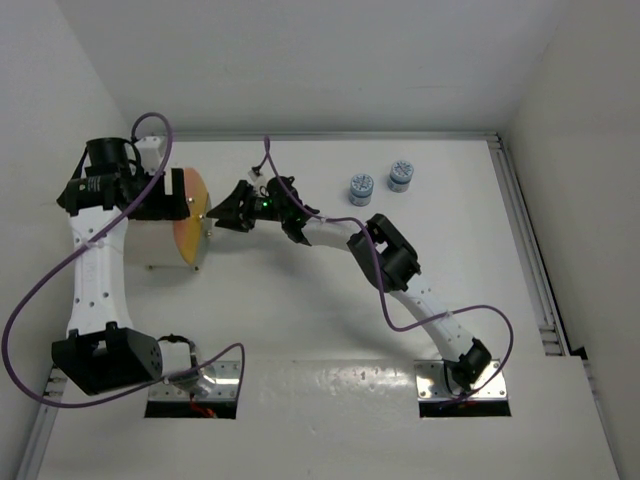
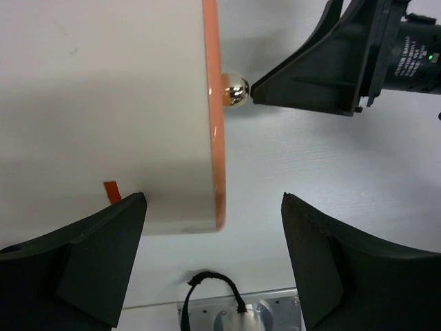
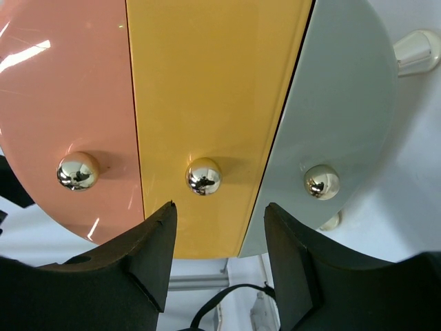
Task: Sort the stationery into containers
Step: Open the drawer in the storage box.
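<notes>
Drum [image 1: 160, 245] on table [image 1: 300, 310], left side, round face [image 1: 190, 228] turned right toward table middle. Three knobs in one row across face; middle knob [image 3: 203, 176] between outer two. Left gripper [image 1: 165, 195] over drum, jaws spread, straddling face rim: one finger over drum body, other out past face. Right gripper [image 1: 218, 214] just right of face, jaws spread, pointing at it, tip just beside a knob; contact unclear. Two round pieces [image 1: 362, 187] side by side toward far side, right of centre, well apart from drum.
</notes>
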`<action>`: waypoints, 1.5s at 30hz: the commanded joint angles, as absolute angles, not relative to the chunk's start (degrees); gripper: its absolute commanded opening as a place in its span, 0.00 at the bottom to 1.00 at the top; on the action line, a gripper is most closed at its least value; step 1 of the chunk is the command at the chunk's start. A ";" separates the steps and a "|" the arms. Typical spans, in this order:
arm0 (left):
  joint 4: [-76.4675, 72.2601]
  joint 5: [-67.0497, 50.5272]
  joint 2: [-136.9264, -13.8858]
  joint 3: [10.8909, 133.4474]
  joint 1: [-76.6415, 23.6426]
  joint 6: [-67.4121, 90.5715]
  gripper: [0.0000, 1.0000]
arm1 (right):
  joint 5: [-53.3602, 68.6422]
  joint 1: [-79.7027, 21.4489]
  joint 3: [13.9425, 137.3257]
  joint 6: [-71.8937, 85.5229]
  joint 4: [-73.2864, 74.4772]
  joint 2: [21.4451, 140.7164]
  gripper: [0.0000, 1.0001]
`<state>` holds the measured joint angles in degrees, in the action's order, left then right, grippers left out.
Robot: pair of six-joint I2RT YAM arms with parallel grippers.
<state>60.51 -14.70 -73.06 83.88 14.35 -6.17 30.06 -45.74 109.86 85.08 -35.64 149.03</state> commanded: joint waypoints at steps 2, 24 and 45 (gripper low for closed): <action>61.52 -10.73 -71.28 82.97 14.68 -2.90 0.85 | 30.06 -45.35 110.74 84.81 -39.29 147.74 0.54; 57.04 -12.04 -71.98 81.13 15.03 -2.46 0.85 | 30.32 -45.00 110.39 84.46 -39.37 147.92 0.54; 53.00 -13.36 -71.28 76.03 15.03 0.70 0.69 | 29.88 -45.00 112.14 83.67 -39.72 148.62 0.56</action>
